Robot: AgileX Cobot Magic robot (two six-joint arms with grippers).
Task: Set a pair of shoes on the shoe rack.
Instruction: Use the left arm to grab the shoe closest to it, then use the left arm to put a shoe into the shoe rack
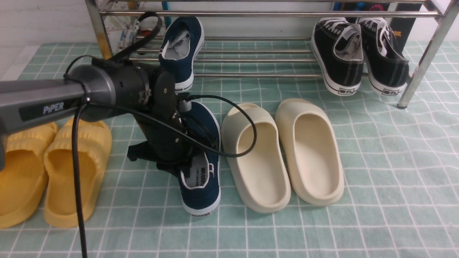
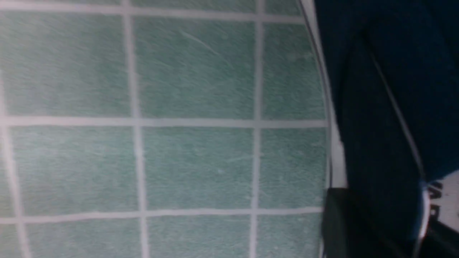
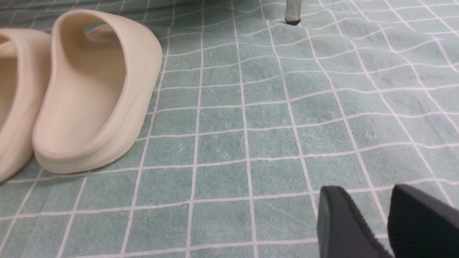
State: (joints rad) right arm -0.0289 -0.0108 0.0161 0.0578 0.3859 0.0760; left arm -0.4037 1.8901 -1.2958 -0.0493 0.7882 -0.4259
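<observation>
The rack (image 1: 251,14) stands at the far edge of the green checked mat (image 1: 394,179). The far shoe (image 1: 181,50) of the navy pair sits on the rack's lower bars at the left end. It is tilted, with its toe up toward the back and its heel overhanging the front bar. Black sneakers (image 1: 340,57) lean the same way at the right end of those bars.

The near shoe (image 1: 200,186) lies on the mat in front of the rack, toe toward it, just beside the cream slides (image 1: 258,168). Yellow slides (image 1: 71,161) lie further left.

The left arm reaches in from the left and bends down over the near shoe. The left end effector (image 1: 181,166) is at the shoe's left collar, mostly hidden by the wrist in the front view. In the left wrist view one dark finger (image 2: 358,229) presses the outside of the navy wall. A second dark shape lies past the white collar edge, so the end effector is narrow, pinching that collar.

The right end effector (image 3: 373,200) shows only in its own wrist view. It hangs low over bare mat, part open and holding nothing, well apart from the nearest cream slide and a rack leg (image 3: 292,10).
</observation>
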